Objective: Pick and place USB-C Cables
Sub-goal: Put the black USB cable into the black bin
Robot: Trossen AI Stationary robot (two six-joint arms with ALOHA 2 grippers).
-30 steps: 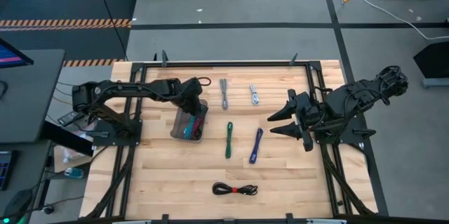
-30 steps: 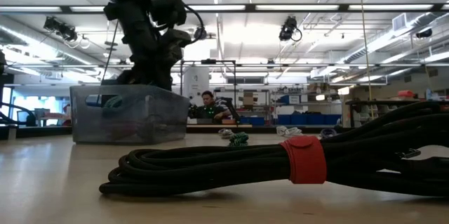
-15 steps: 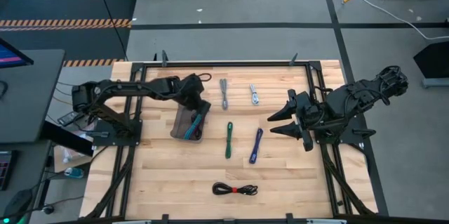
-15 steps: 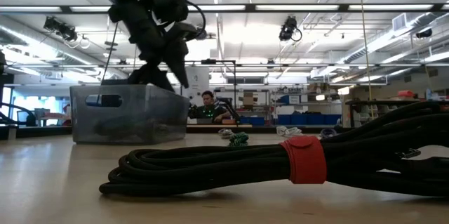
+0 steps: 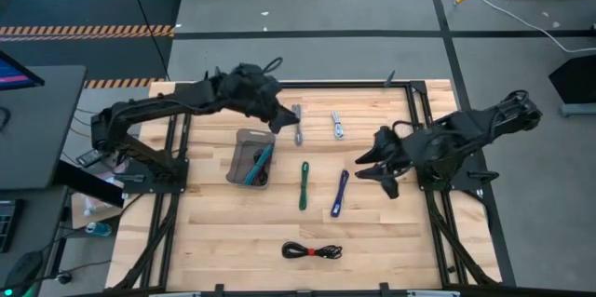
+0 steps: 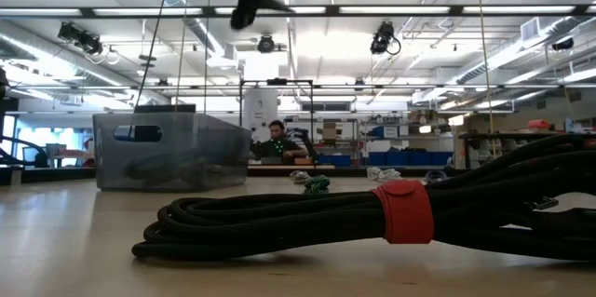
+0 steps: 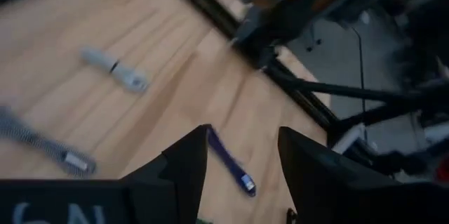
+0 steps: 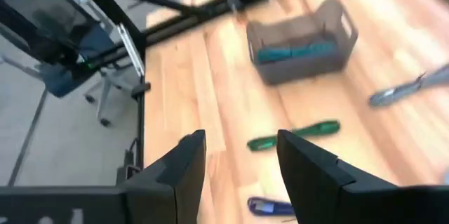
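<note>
Your left gripper [image 5: 287, 122] hovers open and empty above the grey cable [image 5: 297, 124], partly hiding it; your right gripper [image 5: 371, 162] is open too, and no writing is readable.

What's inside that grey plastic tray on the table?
The tray holds a teal cable and a dark one beside it. Its frosted walls hide whatever else lies underneath.

Table [image 5: 372, 241]: pale wood planks, matt, visible grain. Tray [image 5: 244, 144]: grey translucent plastic, smooth. Black cable [image 6: 279, 218]: smooth rubber or plastic; red tie [image 6: 403, 211], fabric-like. Frame [image 5: 307, 84]: dark metal.
</note>
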